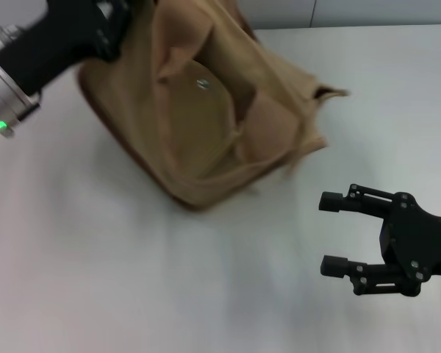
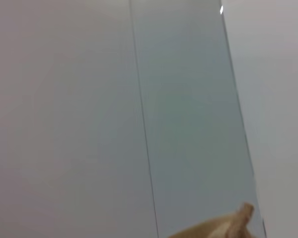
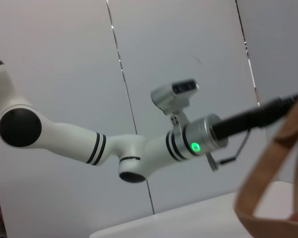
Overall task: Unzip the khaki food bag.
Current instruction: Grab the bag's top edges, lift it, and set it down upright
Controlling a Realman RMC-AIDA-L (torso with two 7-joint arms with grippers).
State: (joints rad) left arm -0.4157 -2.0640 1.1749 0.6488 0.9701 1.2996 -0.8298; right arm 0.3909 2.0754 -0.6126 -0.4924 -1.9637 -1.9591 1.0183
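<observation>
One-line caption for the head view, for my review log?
Left claw at the tilted khaki food bag's top edge; right claw open, apart, over the white table.

Bag on table, right tool front-right.

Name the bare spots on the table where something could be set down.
Free: the table in front of the khaki food bag, left of the open right gripper; also the far right corner beyond it. Crowded: far left, where the left gripper meets the bag.

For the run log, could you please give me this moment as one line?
left gripper: at khaki food bag top, fingers hidden | bag: tilted on table | right gripper: open, apart from bag
</observation>
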